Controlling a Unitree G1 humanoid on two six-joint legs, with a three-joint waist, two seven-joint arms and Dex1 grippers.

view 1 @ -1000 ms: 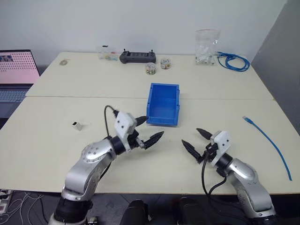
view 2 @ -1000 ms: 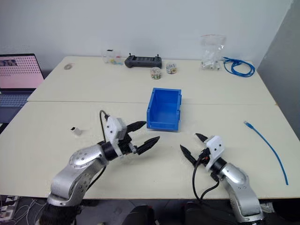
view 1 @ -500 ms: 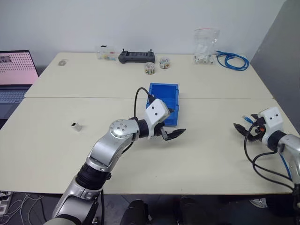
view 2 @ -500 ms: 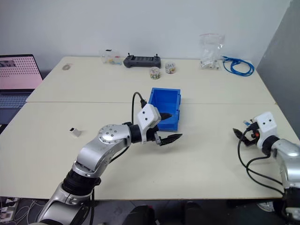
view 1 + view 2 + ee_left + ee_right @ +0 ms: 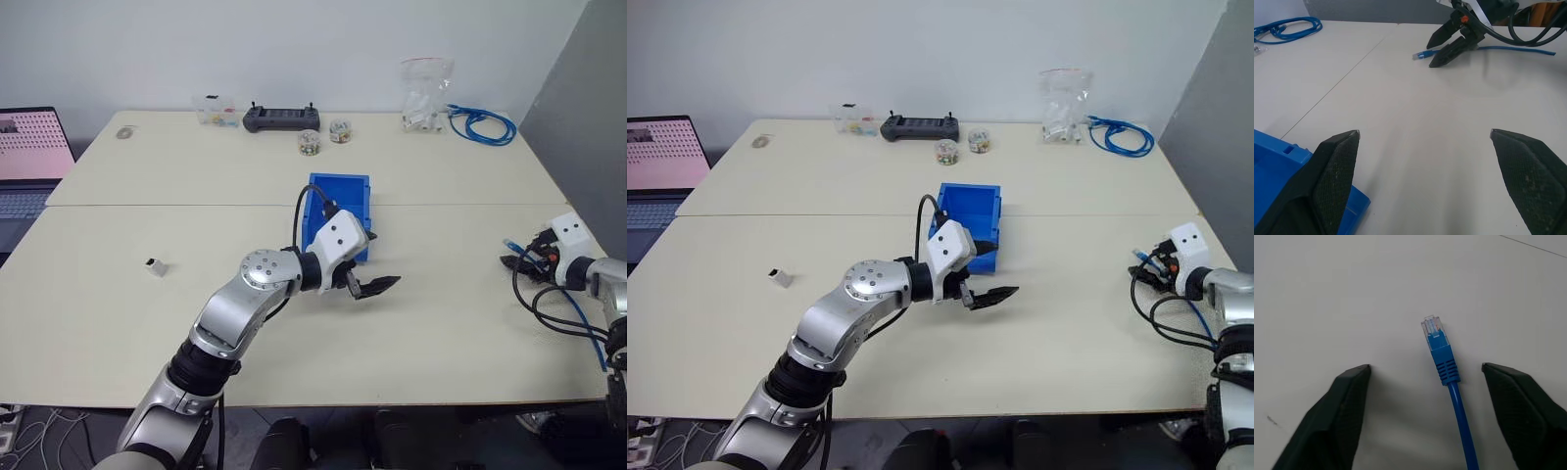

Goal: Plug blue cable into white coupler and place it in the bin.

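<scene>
1. Blue cable (image 5: 1449, 382) lies flat on the bench (image 5: 441, 333) at its right edge, clear plug pointing inward.
2. Right end effector (image 5: 1435, 396) sits low over the plug end, fingers (image 5: 1347, 416) spread either side of it, not touching; nothing grasped.
3. White coupler (image 5: 155, 266) rests alone on the bench's left side, well apart from the cable.
4. Bin (image 5: 340, 196) stands mid-bench.
5. Left end effector (image 5: 370, 287) hovers just in front of the bin, fingers released wide, empty.

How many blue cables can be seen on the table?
2: one long thin light-blue network cable lies at the table's right edge near the right gripper; one coiled blue cable bundle lies at the far right corner.
</scene>
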